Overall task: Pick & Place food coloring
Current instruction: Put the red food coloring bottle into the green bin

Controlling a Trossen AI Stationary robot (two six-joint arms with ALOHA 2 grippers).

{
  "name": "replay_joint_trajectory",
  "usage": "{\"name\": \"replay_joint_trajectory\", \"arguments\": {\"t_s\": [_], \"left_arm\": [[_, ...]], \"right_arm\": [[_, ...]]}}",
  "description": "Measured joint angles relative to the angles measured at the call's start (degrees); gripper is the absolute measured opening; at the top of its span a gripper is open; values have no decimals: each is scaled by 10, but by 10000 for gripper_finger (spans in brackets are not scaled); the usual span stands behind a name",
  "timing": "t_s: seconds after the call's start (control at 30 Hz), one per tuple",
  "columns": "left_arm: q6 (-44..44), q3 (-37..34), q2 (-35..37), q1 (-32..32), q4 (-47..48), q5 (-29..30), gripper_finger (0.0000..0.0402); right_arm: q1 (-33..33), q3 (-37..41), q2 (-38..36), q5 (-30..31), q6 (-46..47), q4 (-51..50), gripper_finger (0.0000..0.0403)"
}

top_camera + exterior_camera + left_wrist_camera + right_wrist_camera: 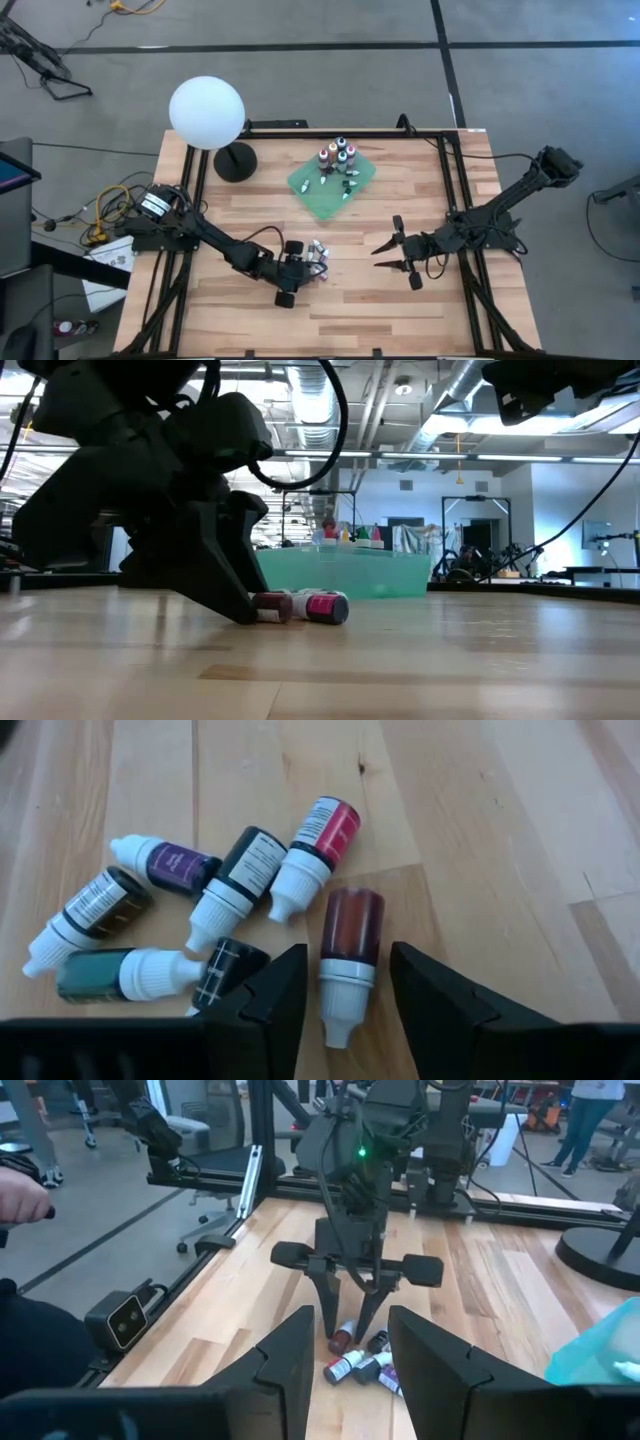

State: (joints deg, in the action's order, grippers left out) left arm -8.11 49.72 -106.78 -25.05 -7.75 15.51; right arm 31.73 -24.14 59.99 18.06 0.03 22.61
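Picking is in hand: the left gripper [345,990] sits low over a cluster of small bottles [215,895] lying on the table [400,310], jaws spread around a red bottle [350,945] with a white cap. Next they must close squarely on it. The right gripper [390,250] waits open.

My table [480,810] is pale planked wood, faintly shiny — the bottles [350,935] glossy plastic, paper-labelled; my fingers [440,995] matt black.

Bottle labels [255,860]: we see lines of small print, too fine to read.
Other signs: we find none legible.
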Motion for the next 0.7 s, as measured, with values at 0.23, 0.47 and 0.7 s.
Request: {"name": "replay_joint_trajectory", "arguments": {"t_s": [0.23, 0.47, 0.7], "left_arm": [[2, 0, -1, 0, 2, -5, 103], [4, 0, -1, 0, 3, -11, 79], [7, 0, -1, 0, -1, -12, 80]], "right_arm": [[0, 0, 0, 0, 0, 0, 122], [0, 0, 0, 0, 0, 0, 122], [0, 0, 0, 0, 0, -1, 122]]}}
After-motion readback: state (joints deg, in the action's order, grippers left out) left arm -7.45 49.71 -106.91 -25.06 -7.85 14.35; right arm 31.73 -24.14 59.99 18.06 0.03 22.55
